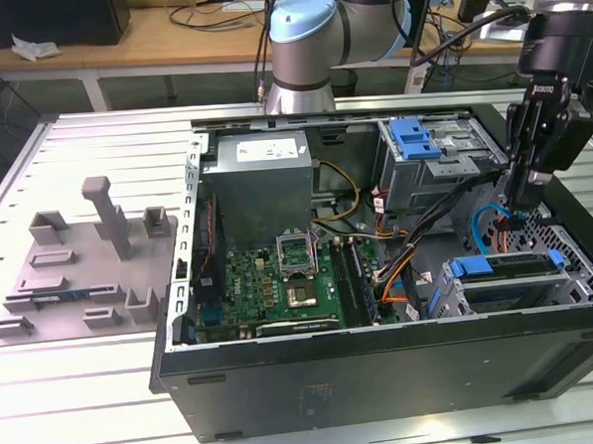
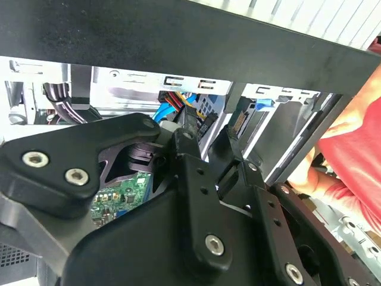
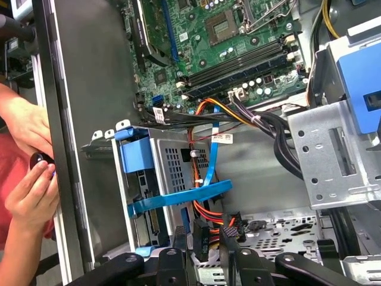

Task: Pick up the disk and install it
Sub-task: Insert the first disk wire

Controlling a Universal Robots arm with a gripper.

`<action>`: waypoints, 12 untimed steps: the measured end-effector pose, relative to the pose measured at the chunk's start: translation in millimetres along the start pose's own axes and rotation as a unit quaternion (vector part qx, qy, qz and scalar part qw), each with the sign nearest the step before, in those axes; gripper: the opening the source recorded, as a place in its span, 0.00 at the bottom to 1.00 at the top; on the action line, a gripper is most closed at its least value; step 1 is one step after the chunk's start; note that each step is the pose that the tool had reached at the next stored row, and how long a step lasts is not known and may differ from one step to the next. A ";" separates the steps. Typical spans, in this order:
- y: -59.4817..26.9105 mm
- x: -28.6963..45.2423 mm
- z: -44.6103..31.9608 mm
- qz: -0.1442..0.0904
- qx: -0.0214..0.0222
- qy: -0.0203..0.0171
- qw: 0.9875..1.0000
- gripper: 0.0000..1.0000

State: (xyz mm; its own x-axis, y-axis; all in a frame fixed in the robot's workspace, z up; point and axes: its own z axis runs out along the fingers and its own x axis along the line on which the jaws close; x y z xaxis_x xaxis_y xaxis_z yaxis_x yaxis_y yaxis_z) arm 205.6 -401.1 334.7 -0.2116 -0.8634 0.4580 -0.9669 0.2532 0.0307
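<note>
The disk (image 1: 508,267) already sits in the lower cage (image 1: 539,294), at 4 o'clock of the open case (image 1: 384,377) in the exterior view, so installing looks all but done. The claw (image 3: 202,234) hangs just behind it, slightly open, holding nothing. Any move here calls for threading past loose cables (image 3: 271,128). Slatted table (image 1: 88,412), grey tray (image 1: 71,293) at 9 o'clock; a person's hands (image 3: 30,190) beside the case wall.

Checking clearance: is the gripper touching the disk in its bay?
Apart. The exterior view shows the gripper behind the disk, with cables in the gap between them.
</note>
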 end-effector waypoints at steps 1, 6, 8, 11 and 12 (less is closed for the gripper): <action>0.0 -0.1 0.3 0.000 0.000 0.000 1.000 0.35; 0.0 -1.1 2.2 0.000 0.000 0.000 1.000 0.34; -0.1 -1.5 3.1 0.000 0.000 0.000 1.000 0.20; -0.1 -2.3 4.7 0.000 0.000 0.000 1.000 0.17; -0.1 -2.4 4.9 0.000 0.000 0.000 1.000 0.17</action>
State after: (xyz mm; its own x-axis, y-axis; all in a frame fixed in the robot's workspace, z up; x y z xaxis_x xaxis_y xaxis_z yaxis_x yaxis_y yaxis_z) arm 205.6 -401.2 329.3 -0.2116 -0.8633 0.4581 -0.9669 0.2532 0.0306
